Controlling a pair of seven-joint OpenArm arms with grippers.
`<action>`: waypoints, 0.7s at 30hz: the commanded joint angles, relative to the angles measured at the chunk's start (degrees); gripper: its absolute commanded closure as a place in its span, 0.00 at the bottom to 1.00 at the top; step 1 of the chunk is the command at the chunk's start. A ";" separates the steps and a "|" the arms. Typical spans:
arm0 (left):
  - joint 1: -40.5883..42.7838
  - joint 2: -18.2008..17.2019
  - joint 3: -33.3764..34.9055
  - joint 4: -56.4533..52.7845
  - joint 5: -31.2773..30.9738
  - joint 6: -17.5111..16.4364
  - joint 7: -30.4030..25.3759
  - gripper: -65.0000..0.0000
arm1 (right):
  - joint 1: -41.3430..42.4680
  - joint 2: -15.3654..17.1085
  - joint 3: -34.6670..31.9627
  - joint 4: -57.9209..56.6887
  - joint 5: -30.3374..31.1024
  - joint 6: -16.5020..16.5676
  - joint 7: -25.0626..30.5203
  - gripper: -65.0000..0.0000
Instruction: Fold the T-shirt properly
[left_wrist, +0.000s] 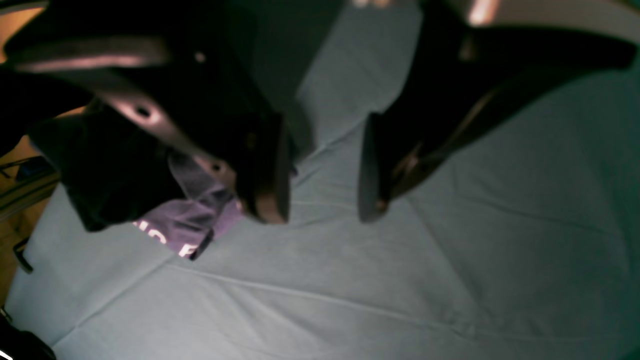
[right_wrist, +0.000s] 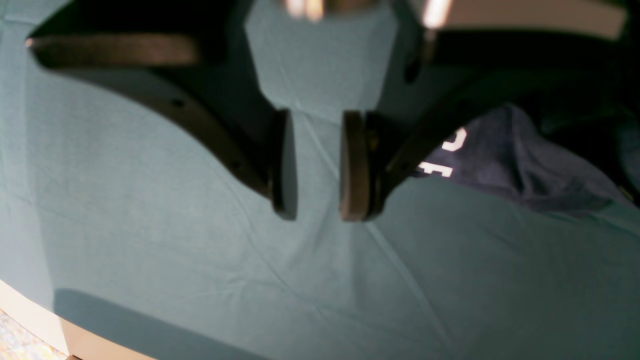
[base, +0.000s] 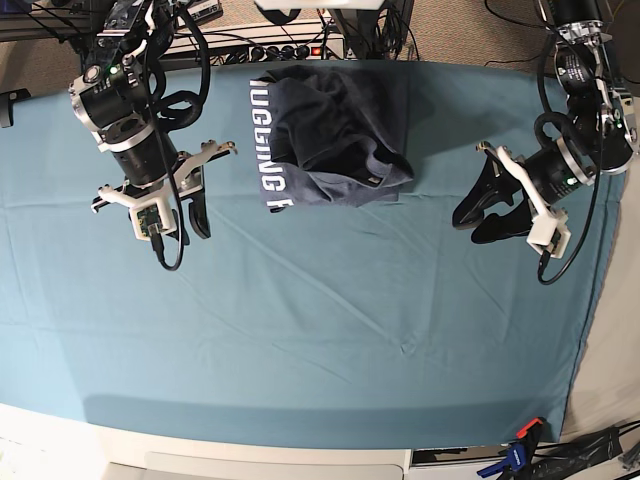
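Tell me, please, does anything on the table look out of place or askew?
Yes: the T-shirt lies crumpled in a heap at the table's far edge, lettering partly hidden by bunched fabric. Neither the left hand nor the right hand holds it.

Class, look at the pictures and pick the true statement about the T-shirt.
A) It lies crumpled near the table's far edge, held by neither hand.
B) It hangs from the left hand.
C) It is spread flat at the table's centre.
A: the T-shirt lies bunched near the far edge, while the left hand and right hand hang open over the teal cloth, apart from it.
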 joint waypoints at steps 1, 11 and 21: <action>-0.46 -0.63 -0.37 0.94 -2.40 -0.42 -1.42 0.62 | 0.48 0.22 0.11 0.98 0.63 -0.13 1.70 0.76; -0.46 -0.63 2.34 1.01 -11.52 -1.35 2.21 0.62 | 0.48 0.20 0.11 -3.34 0.42 -0.11 2.58 0.76; -0.48 -0.63 14.05 1.01 -6.58 -1.35 1.95 0.62 | 0.44 0.20 0.11 -14.49 5.44 0.70 -2.49 0.76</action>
